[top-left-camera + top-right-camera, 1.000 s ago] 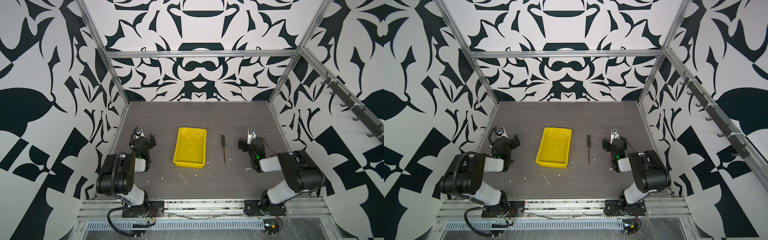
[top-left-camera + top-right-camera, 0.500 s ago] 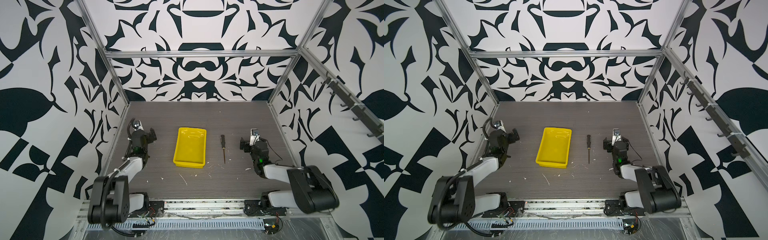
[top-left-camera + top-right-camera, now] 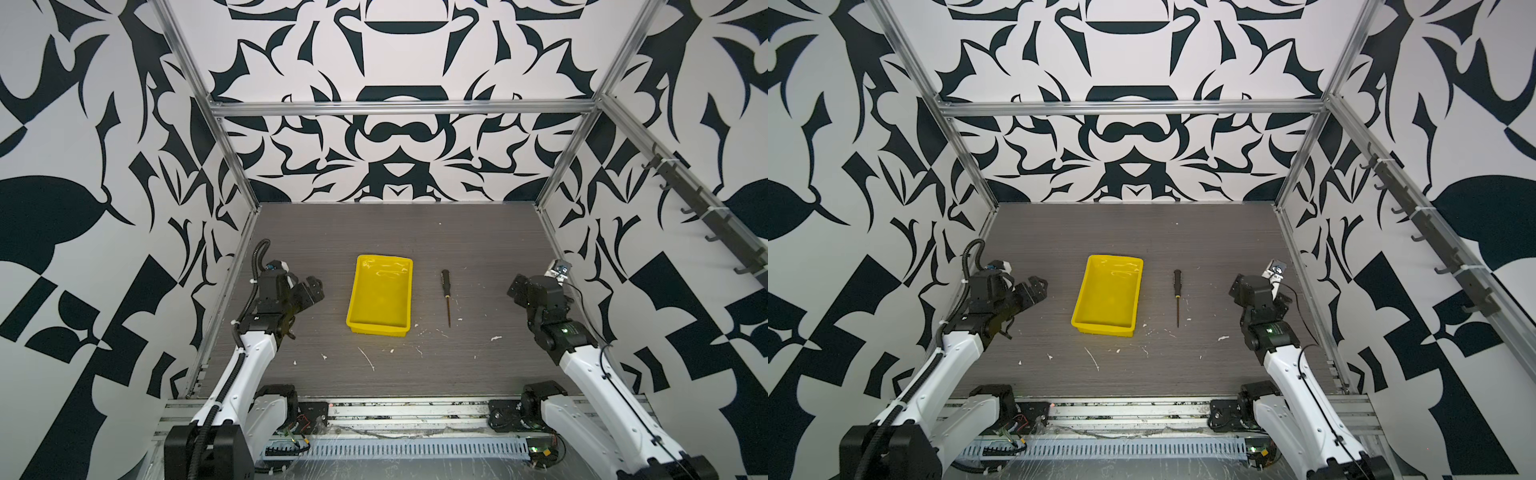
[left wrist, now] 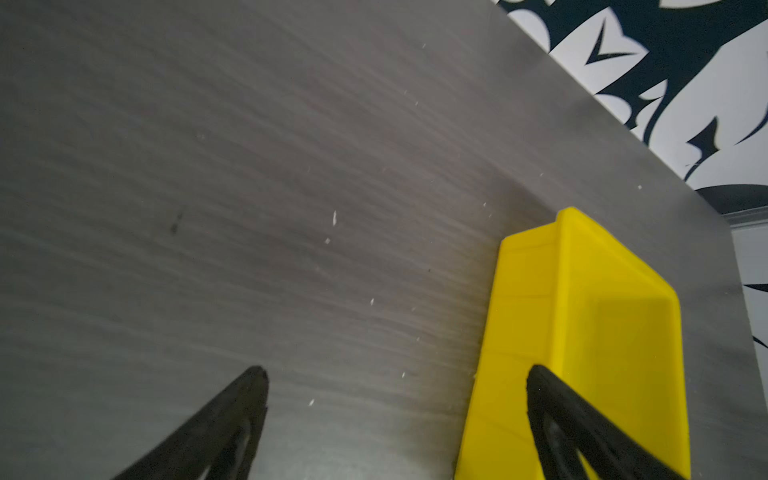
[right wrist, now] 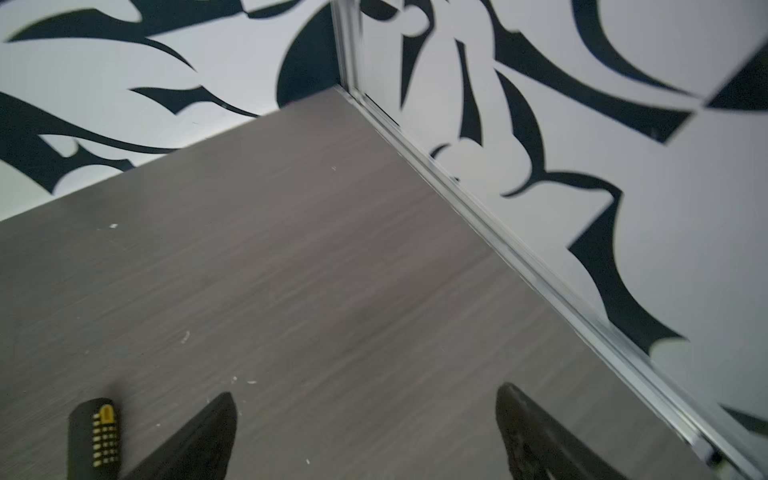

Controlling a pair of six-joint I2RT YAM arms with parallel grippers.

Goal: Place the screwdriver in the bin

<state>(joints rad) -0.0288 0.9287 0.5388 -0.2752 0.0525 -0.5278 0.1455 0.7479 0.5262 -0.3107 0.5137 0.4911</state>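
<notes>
A slim screwdriver (image 3: 446, 296) lies flat on the grey wood-grain tabletop (image 3: 386, 232), its black ribbed handle toward the back wall and its thin dark shaft toward the robot; a narrow yellowish collar marks where handle meets shaft; it lies to the right of the bin (image 3: 384, 259), near it but not touching, roughly parallel to the bin's long side; the bin is a shallow bright yellow tray, glossy inside and empty, so the tool has not yet been moved into it. The screwdriver looks light and rigid; the ribbed handle is probably the best place to take hold, being thicker and less slippery than the shaft, which sits low against the table and could roll or slide out from between the pads. The right gripper (image 5: 365, 395) is to the right of the tool, well apart from it in both top views; its two black fingers are spread wide with nothing between them; its wrist view catches the handle's end near one finger. The left gripper (image 4: 397, 372) is left of the bin, likewise spread and empty; one fingertip overlaps the bin's yellow wall in its wrist view, though both top views show a gap between them. Small white flecks (image 3: 368, 358) dot the table in front of the bin.
</notes>
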